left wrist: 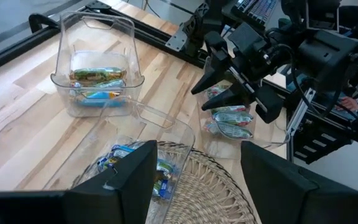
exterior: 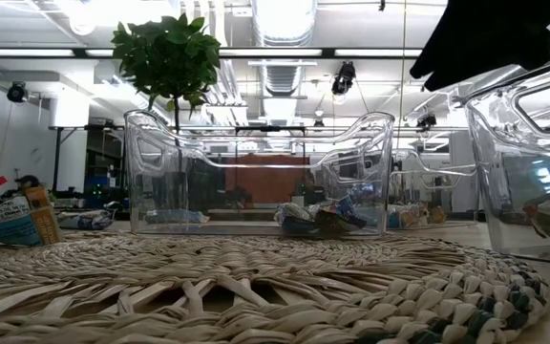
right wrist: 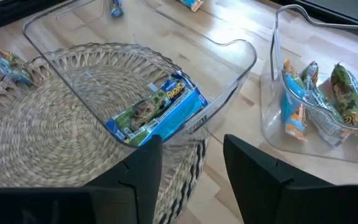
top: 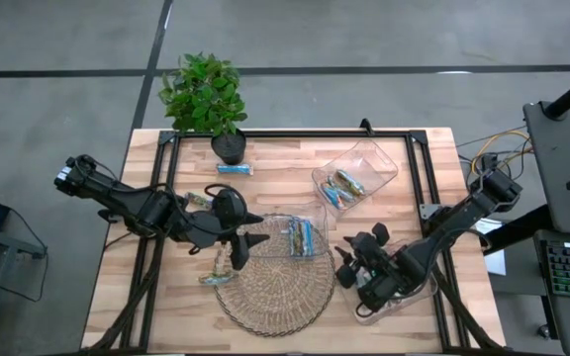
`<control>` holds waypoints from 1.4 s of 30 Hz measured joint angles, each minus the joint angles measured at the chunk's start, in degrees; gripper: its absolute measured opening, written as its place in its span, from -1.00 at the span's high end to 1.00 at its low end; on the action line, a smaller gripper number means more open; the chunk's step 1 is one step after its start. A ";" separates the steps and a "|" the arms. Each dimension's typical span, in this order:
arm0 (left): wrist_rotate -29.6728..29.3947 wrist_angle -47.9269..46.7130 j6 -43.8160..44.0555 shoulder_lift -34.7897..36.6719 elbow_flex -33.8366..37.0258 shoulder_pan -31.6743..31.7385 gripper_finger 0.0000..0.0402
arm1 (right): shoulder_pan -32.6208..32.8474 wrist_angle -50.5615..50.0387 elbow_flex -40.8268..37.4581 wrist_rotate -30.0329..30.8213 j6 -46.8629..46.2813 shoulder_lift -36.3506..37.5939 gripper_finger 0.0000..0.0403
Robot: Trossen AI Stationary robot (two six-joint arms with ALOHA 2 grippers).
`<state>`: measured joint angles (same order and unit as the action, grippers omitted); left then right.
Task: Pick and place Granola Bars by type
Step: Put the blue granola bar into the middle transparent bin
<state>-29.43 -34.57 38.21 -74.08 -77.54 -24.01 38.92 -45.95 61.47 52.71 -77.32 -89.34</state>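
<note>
Granola bars (top: 301, 235) in the tray (top: 317, 213) at frame centre look light, crinkly and slippery, best pinched across the middle; left gripper (top: 248, 233) and right gripper (top: 348, 265) hover, jaws open.

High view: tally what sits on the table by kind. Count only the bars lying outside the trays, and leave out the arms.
Clear trays: 3
Loose bars: 3
Woven mat: 1
Potted plant: 1
Total: 8
</note>
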 joint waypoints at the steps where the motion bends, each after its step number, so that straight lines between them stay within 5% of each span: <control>1: 0.00 0.00 0.01 0.00 0.00 0.00 -0.06 | 0.00 0.06 0.00 0.00 -0.02 0.00 0.20; 6: 0.00 0.00 1.63 0.00 0.00 0.00 -0.06 | 0.04 0.68 0.00 -0.02 -0.09 0.00 0.20; 14: -0.69 0.47 17.07 0.00 0.00 0.04 -0.06 | 0.04 3.01 0.93 -0.09 -0.36 0.00 0.20; 19: 0.40 -1.27 9.65 0.00 -0.02 0.09 -0.06 | 0.02 4.85 1.66 -0.09 0.15 0.00 0.20; 23: 0.12 -13.58 3.21 0.09 -0.07 0.07 -0.06 | 0.07 5.05 3.37 -0.27 1.28 0.00 0.20; 31: -17.66 -40.16 4.99 0.55 2.61 0.39 -0.06 | 0.02 5.04 8.06 -0.48 10.10 0.00 0.20; 42: -15.03 -40.72 -1.43 5.23 19.85 5.53 -0.06 | -1.72 4.78 13.36 -0.66 16.59 0.02 0.20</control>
<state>-44.46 -75.29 36.78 -68.85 -57.69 -18.48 37.20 -41.17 74.84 52.05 -60.73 -89.32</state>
